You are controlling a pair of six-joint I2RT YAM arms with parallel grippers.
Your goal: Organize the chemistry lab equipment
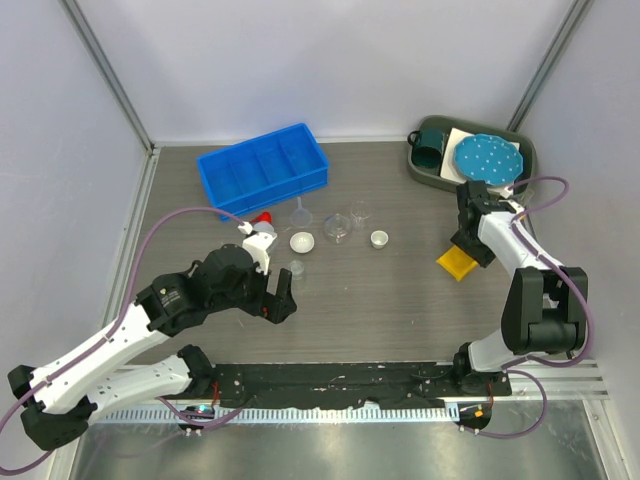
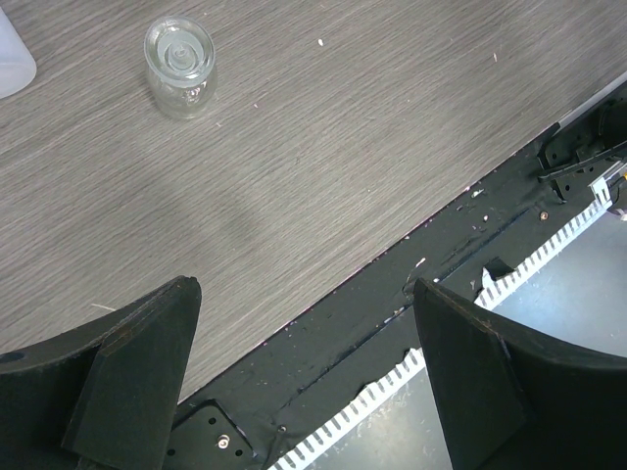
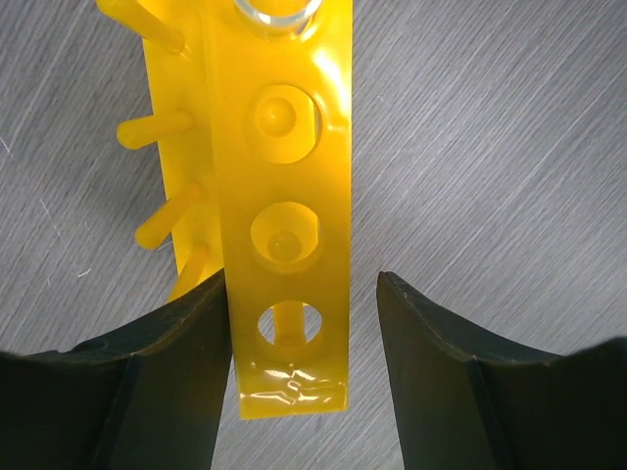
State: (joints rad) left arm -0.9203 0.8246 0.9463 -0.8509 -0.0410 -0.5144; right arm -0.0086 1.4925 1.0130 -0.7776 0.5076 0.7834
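The yellow holed tube rack [image 1: 455, 264] lies on the table at the right. My right gripper [image 1: 467, 250] hangs right over it, open, with one end of the rack [image 3: 286, 196] between the jaws; the left finger [image 3: 186, 343] touches it and the right finger [image 3: 431, 343] stands apart. My left gripper [image 1: 281, 302] is open and empty [image 2: 304, 285] near the table's front edge. A small clear beaker [image 1: 297, 270] [image 2: 179, 65] stands just beyond it. The white squeeze bottle with red nozzle [image 1: 262, 232], a funnel [image 1: 302, 213], a flask [image 1: 338, 226], another beaker [image 1: 360, 212] and two white dishes [image 1: 302, 242] [image 1: 379, 238] sit mid-table.
A blue compartment bin [image 1: 262, 165] stands at the back left. A dark green tray [image 1: 527, 152] at the back right holds the teal mug [image 1: 431, 146] and the blue dotted plate [image 1: 487, 157]. The black mounting rail [image 2: 323, 343] runs along the near edge.
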